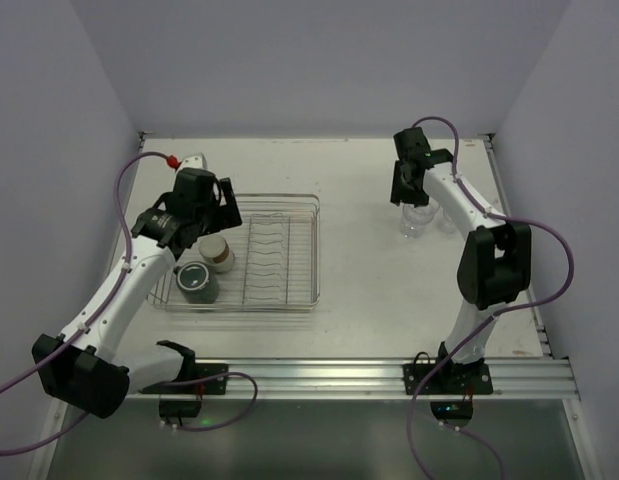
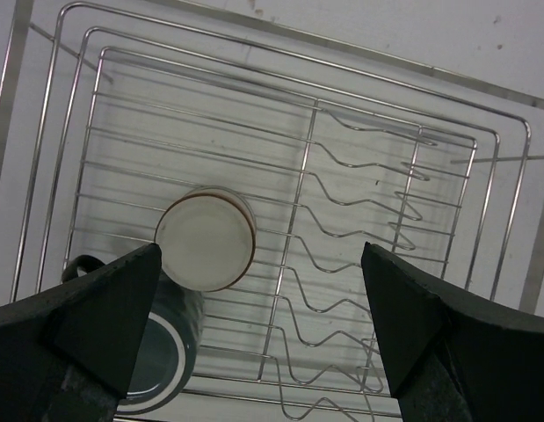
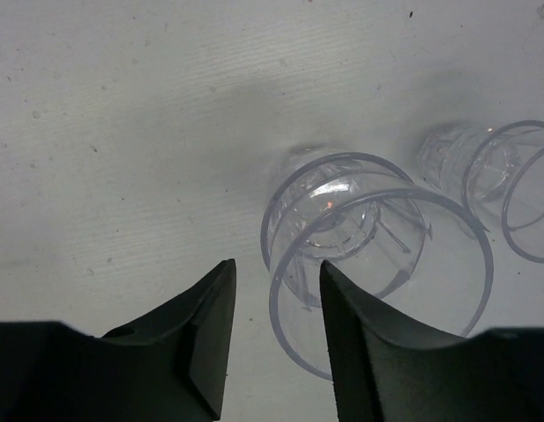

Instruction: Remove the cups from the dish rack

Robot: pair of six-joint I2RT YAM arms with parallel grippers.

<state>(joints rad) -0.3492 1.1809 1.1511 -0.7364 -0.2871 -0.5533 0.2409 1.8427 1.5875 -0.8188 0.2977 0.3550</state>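
At the left end of the dish rack (image 1: 279, 197), the cream cup (image 2: 206, 239) stands with its axis vertical beneath the wide-open, empty left gripper (image 2: 260, 253), offset toward one finger, while the right gripper (image 3: 278, 266), jaws parted astride the rim of a clear tumbler (image 3: 377, 229), sits well apart.

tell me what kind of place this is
Probably a lab test booth, not a kitchen: plain walls box in a white table, and two robot arms bolt to a metal rail.
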